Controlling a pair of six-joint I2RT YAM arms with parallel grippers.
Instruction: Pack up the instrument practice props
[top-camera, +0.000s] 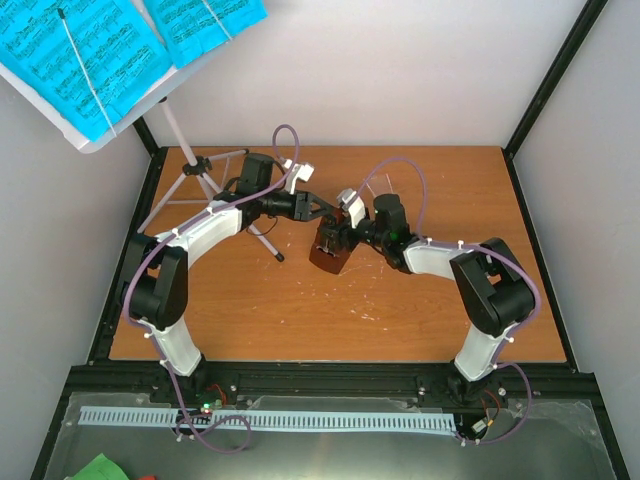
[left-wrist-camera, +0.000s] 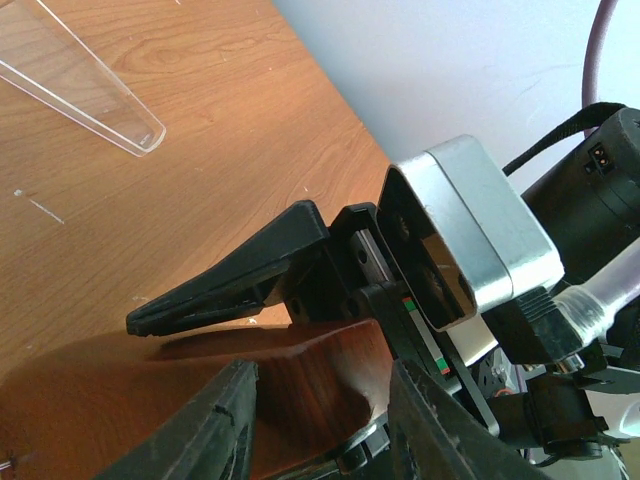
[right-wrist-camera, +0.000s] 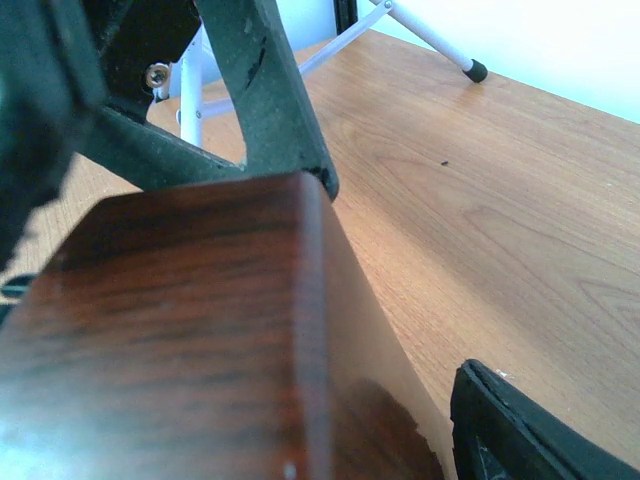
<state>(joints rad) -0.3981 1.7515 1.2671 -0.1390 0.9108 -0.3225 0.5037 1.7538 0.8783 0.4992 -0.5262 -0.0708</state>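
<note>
Brown metronome (top-camera: 328, 254) inside left claw (top-camera: 320, 210) and right claw (top-camera: 336, 238) (both spread, grip unclear)

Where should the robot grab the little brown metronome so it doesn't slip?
Probably low down, on two opposite flat wooden sides of the metronome, coming from above. It seems to stand upright and its sides slope in toward the top, so a squeeze high up could slide off.

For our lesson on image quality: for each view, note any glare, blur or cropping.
Top view: evenly lit, sharp; the blue sheets are cropped at the frame edge. Left wrist: near claw fingers blurred. Right wrist: the metronome fills the lower left of the frame, whitish glare low on it.
</note>
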